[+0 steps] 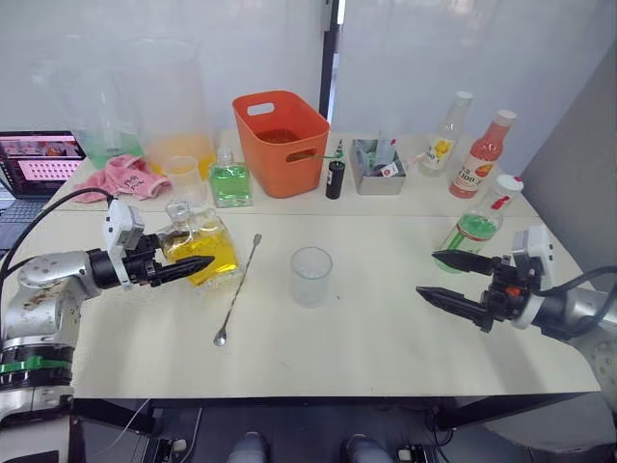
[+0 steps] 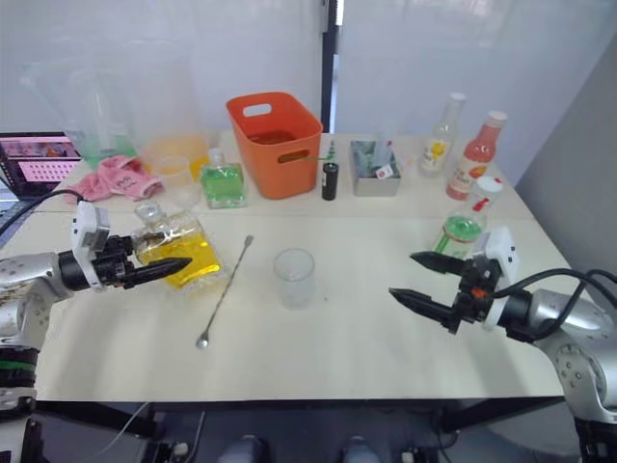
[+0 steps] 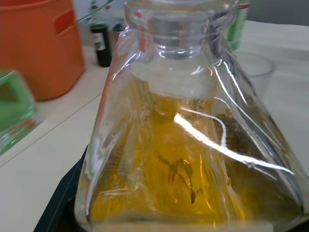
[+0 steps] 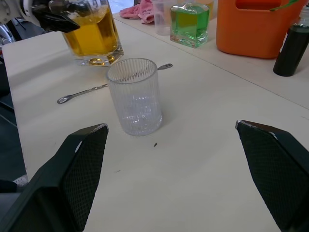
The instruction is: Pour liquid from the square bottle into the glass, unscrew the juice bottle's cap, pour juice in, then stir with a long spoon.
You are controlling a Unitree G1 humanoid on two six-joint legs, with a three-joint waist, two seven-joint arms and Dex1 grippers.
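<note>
Yellow-orange liquid: fills the square bottle, gripped by left jaws.
Glass: empty, upright on counter.
Right jaws: spread wide, holding nothing.

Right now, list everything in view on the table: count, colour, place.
square bottle: one, clear with yellow-orange liquid, on the table's left, in the left end effector
glass: one, clear, empty, table centre
long spoon: one, silver, flat between square bottle and glass
juice bottle: one, pale green liquid, white cap, right side
green square bottle: one, left of the tub
tub: one, orange, back centre
dark small bottle: one, right of the tub
grey tray: one, back
pink-red bottle: one, back right
yellow-labelled bottle: one, back right
pink cloth: one, back left
laptop: one, far left
left end effector: black, around the square bottle
right end effector: black, open, empty
</note>
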